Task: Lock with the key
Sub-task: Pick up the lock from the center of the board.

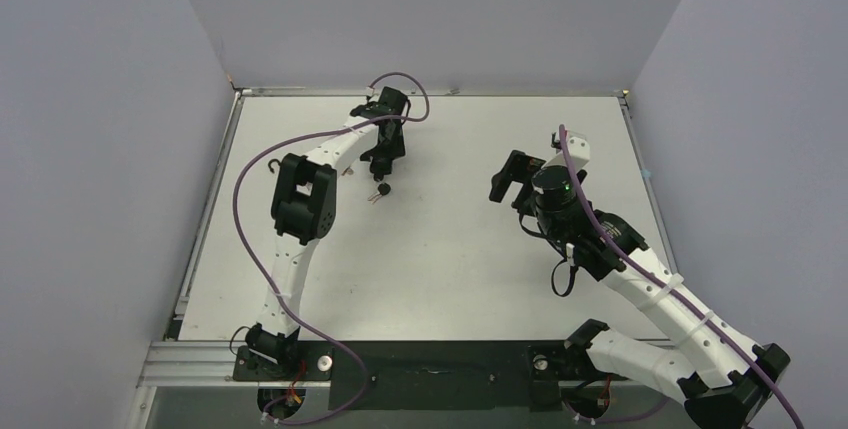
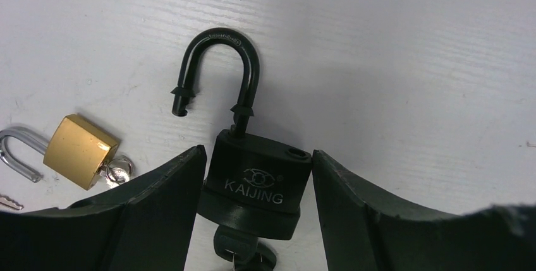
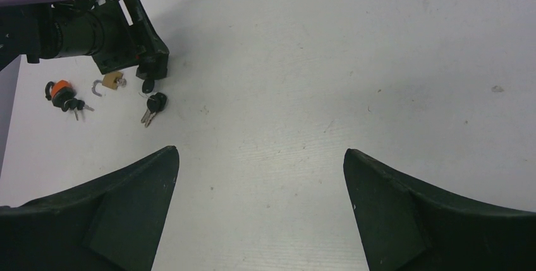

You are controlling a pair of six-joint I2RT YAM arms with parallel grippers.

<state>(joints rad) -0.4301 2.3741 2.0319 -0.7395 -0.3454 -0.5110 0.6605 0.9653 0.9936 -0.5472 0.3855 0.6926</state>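
Observation:
A black padlock [image 2: 259, 179] marked KAIJING lies flat on the white table, its shackle [image 2: 218, 69] swung open. A black-headed key [image 2: 243, 253] sticks out of its underside. My left gripper [image 2: 258, 151] is open and straddles the lock body, one finger [image 2: 158, 208] close on either side. From above, that gripper [image 1: 382, 161] is a little left of the middle of the table, with a black key bunch [image 1: 381, 192] just in front of it. My right gripper [image 3: 260, 150] is open with only bare table between its fingers, mid-right in the top view [image 1: 513, 181].
A small brass padlock [image 2: 81, 151] with an open silver shackle and keys lies just left of the black one. An orange-and-black lock [image 3: 60, 92] with keys lies further left. The black key bunch [image 3: 153, 103] rests in front of the left gripper. Grey walls enclose the table [image 1: 450, 249].

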